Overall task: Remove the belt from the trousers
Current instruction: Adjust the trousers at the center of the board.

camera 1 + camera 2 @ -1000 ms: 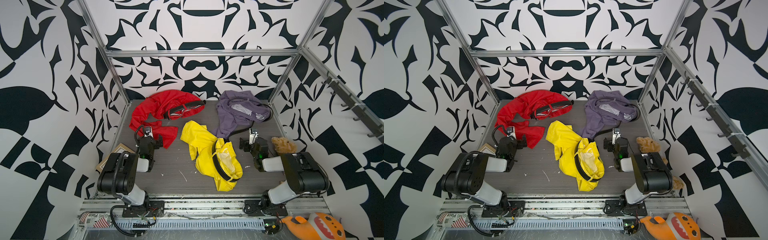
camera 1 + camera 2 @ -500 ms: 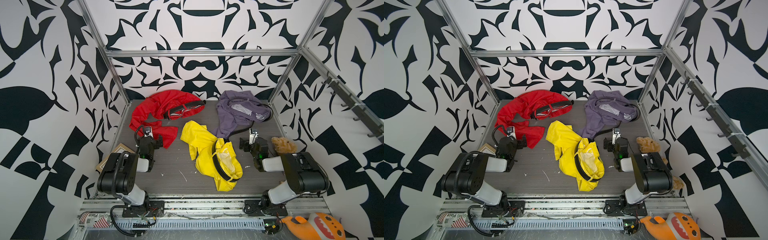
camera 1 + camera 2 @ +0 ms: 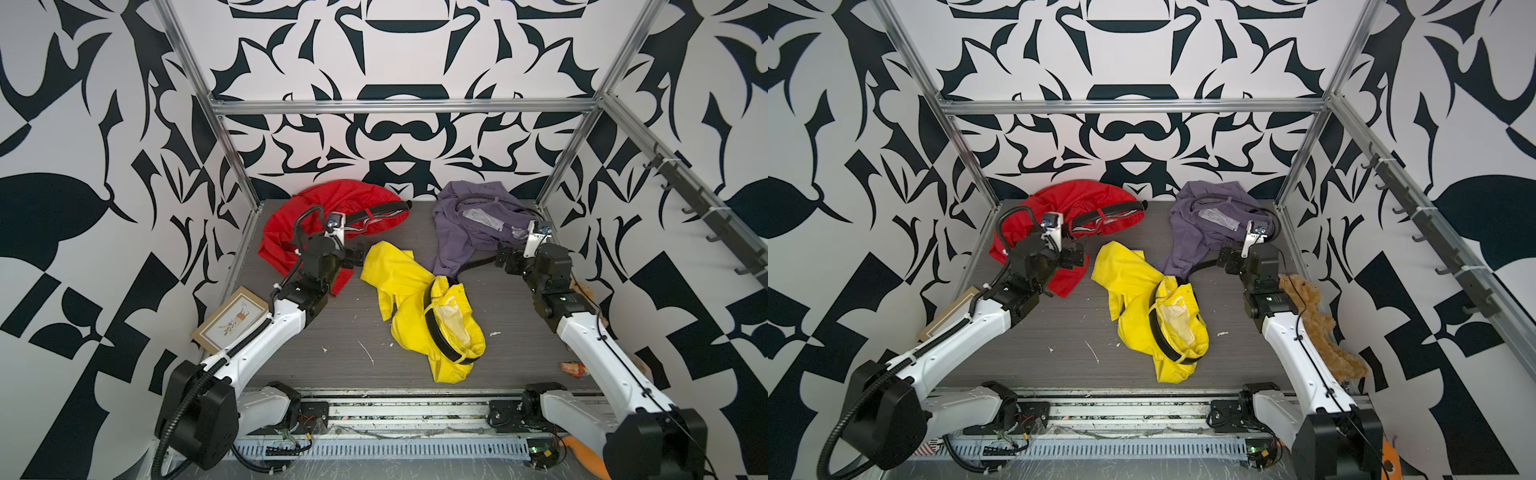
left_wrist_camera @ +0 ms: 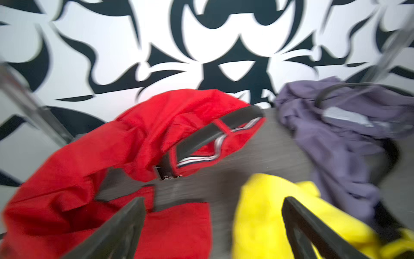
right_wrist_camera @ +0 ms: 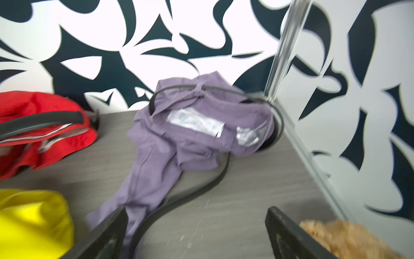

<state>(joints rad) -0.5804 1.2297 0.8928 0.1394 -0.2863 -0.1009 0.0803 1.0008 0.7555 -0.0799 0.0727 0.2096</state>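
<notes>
Belt (image 5: 190, 194) tail trailing from purple trousers (image 5: 190, 143) toward yellow trousers (image 5: 29, 213), both jaws spread, empty.

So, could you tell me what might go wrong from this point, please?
1. On the red trousers, the black belt runs under a loop; the open left gripper may pinch cloth too and drag them along.
2. The teddy bear lies close beside the right arm; swinging the open right gripper could knock it.
</notes>
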